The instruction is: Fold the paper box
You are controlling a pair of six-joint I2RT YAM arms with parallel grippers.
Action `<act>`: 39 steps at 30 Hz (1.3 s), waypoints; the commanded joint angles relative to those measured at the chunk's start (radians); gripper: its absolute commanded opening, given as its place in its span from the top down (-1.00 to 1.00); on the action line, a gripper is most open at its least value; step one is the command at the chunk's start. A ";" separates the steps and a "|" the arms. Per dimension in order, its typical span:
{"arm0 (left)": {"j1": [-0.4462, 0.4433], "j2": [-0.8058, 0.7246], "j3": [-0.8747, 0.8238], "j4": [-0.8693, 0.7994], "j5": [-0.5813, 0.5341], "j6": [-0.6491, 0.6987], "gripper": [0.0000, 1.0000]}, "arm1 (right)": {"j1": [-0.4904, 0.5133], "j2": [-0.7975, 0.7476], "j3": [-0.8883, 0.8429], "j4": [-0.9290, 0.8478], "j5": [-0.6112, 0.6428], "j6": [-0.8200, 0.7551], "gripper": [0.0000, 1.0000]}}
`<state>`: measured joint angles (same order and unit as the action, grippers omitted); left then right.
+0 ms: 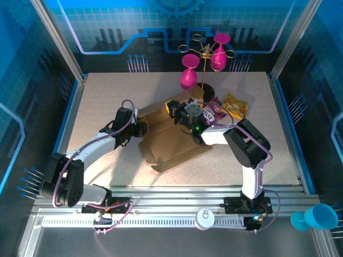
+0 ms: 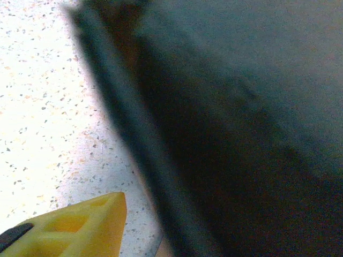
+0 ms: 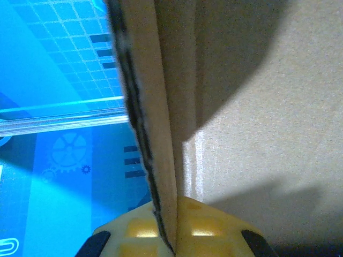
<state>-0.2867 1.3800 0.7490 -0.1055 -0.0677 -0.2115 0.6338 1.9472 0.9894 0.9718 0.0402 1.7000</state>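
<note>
From above, my left gripper [image 1: 140,128] is sitting at the left edge of the paper box [image 1: 174,144] — brown, matte cardboard lying creased and partly unfolded in the middle of the speckled table [image 1: 107,96]. My left wrist camera is catching 1 yellow ribbed finger [image 2: 80,225] beside a dark, blurred cardboard edge, so I cannot tell whether those jaws are gripping anything. My right gripper [image 1: 174,111] is reaching over the box's far flap. Up close, its 2 yellow pads [image 3: 136,233] are pinching the flap's raw, fibrous edge tight between them. Just right of the box, a purple snack packet [image 1: 210,112] and a yellow snack packet [image 1: 236,105] are lying crinkled. Behind them, 2 pink goblets [image 1: 188,76] are perching on a gold wire stand [image 1: 206,51] — and blue printed walls [image 1: 107,21] are enclosing the table.
</note>
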 commanded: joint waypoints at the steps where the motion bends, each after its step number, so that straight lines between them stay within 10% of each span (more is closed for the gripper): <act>1: -0.033 0.018 0.016 0.031 -0.072 -0.058 0.00 | 0.004 0.028 -0.005 0.017 -0.003 0.003 1.00; 12: -0.091 0.104 0.044 0.028 -0.292 -0.203 0.09 | 0.006 0.042 -0.011 0.041 -0.007 0.012 1.00; 33: -0.114 0.241 0.163 -0.071 -0.381 -0.317 0.99 | 0.016 0.038 0.019 0.012 -0.002 0.029 1.00; 39: -0.118 0.255 0.174 -0.082 -0.401 -0.335 0.74 | 0.018 0.042 0.023 0.018 -0.005 0.036 1.00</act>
<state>-0.4053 1.6020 0.9085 -0.1417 -0.4538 -0.5137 0.6338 1.9705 0.9970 0.9962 0.0925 1.7191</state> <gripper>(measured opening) 0.113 0.051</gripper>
